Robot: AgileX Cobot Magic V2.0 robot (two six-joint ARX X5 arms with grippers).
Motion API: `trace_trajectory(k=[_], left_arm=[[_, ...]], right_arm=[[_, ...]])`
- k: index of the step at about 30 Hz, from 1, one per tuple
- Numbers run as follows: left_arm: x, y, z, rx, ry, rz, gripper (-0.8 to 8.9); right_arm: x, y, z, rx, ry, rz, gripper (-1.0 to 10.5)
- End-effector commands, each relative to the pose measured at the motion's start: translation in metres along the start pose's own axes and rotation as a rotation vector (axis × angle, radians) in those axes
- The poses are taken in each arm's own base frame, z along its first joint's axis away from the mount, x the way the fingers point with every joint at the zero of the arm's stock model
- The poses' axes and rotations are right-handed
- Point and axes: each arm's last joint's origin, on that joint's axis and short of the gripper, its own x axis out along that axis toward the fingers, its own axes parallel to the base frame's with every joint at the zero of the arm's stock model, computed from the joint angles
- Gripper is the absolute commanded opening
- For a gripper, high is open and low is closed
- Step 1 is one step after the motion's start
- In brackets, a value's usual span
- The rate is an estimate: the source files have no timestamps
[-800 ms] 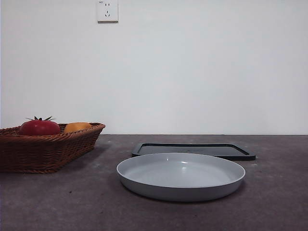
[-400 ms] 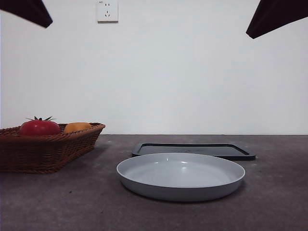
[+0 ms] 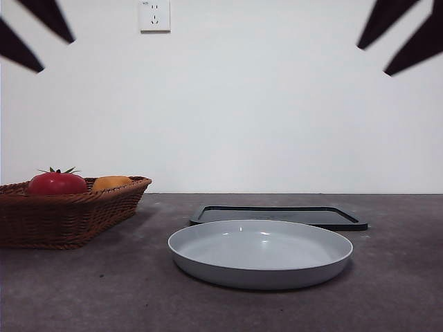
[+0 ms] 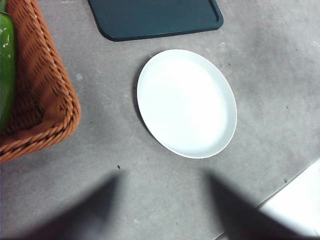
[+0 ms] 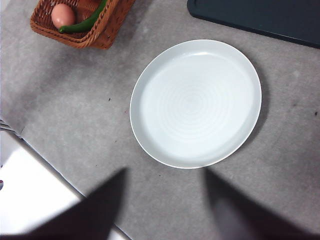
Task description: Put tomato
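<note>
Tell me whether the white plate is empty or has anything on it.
Empty. The white plate shows only bare surface in both wrist views; the tomato sits in the wicker basket.

We see the tomato (image 3: 57, 183) as a glossy red, round fruit with a small dark green spiky stem on top, sitting upright. It rests low in a woven brown basket (image 3: 66, 218), so only its upper part shows above the rim. An orange-yellow rounded fruit (image 3: 111, 182) lies just beside it in the same basket. The tomato sits well below the left fingers (image 3: 17, 48), which hang high above it and far from touching, and well apart from the right fingers (image 3: 387, 31) on the opposite side.
</note>
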Motion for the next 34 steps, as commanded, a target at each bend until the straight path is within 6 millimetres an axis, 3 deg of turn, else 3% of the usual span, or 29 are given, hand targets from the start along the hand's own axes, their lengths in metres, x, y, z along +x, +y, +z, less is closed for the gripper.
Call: trace_trajectory(k=[1,5,9,18,25,34], left_arm=[[-0.003,-0.004,0.006,0.020,-0.024,-0.018,6.57],[-0.003,-0.004,0.005,0.016,-0.017,-0.015,6.84],[0.001,0.003,0.009,-0.003,-0.019,0.097,6.84],[0.018,0.030,0.062,-0.038,0.114,0.349,6.84],[0.058,0.061,0.105,-0.035,0.210,0.472,6.84],[0.108,0.105,0.136,-0.016,0.298,0.491,6.84]], right_arm=[[-0.002,0.003,0.004,-0.019,-0.008,0.009,5.6],[-0.002,0.003,0.003,-0.016,0.001,0.000,6.1],[-0.002,0.002,0.002,-0.012,0.011,-0.003,6.1],[-0.004,-0.001,-0.004,0.014,0.061,-0.098,6.1],[-0.005,-0.001,-0.009,0.032,0.109,-0.104,6.1],[-0.008,0.000,-0.011,0.036,0.108,-0.103,6.1]])
